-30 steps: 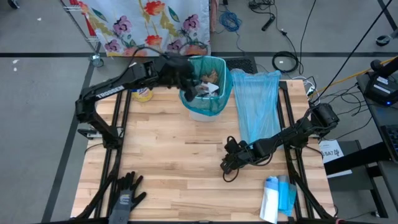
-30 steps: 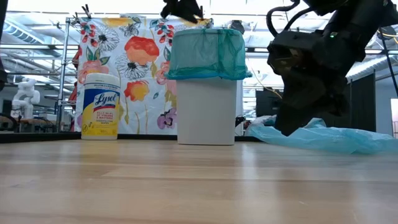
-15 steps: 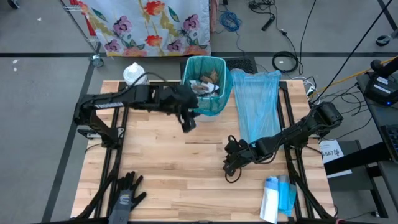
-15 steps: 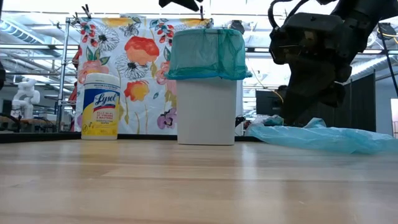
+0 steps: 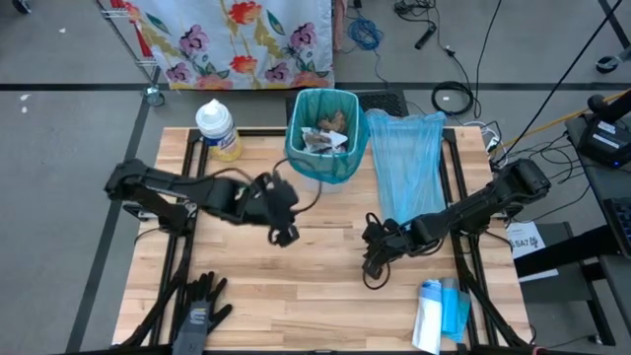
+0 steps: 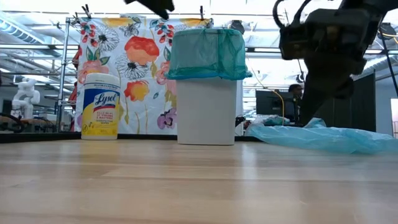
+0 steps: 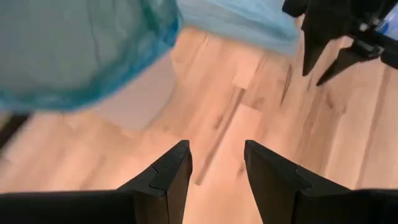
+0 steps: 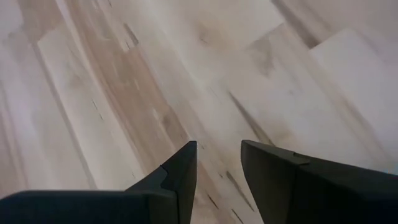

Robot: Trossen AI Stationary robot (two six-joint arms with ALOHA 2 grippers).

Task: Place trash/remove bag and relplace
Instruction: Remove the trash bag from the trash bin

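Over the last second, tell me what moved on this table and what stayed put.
The left gripper pulled back from over the lined trash bin to above the bare wood nearer the table's middle, fingers apart and empty. The right gripper drifted slightly, also open and empty. The bin with its trash, the loose blue bag, the Lysol wipes canister and the black glove stayed put.

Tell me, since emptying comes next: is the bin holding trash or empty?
Holding trash: crumpled scraps lie inside the teal-lined bin.
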